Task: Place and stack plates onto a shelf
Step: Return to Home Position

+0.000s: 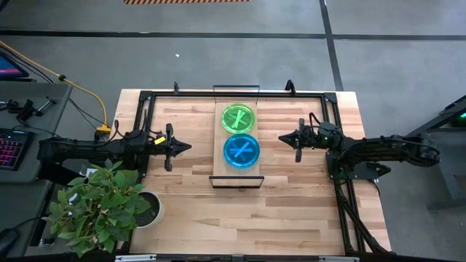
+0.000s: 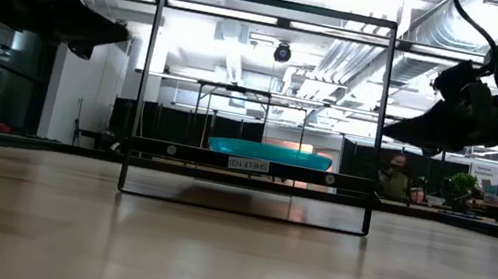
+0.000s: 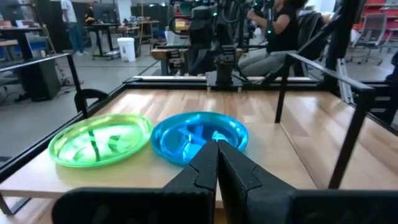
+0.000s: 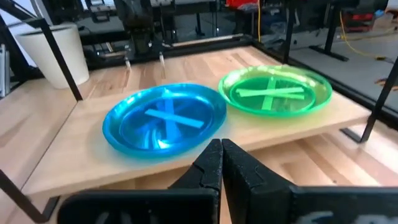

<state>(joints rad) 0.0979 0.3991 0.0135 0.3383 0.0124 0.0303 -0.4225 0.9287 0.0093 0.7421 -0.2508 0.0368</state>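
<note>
The shelf point(image 1: 218, 172) is seen at the middle of the wooden tabletop point(image 1: 291, 211), between the 2 arms. On it the blue plates point(image 1: 241, 151) are set at the near end and the green plates point(image 1: 239, 118) at the far end, just beside each other. How many lie in each pile cannot be told. The placing is judged complete, since no plate is seen off the shelf.

The left gripper point(image 1: 182, 148) is held above the table to the left of the shelf, apart from it, its fingers pressed together on nothing. The right gripper point(image 1: 285, 137) is held to the right of the shelf, likewise closed and empty.

The plates are judged to be light, thin and fairly stiff. Their glossy translucent plastic is likely to be slippery against the fingers and against each other. If 1 were to be lifted, the raised rim on the side facing the gripper is judged the best hold. It would be pinched gently, because a nudged pile could slide on the smooth board.
</note>
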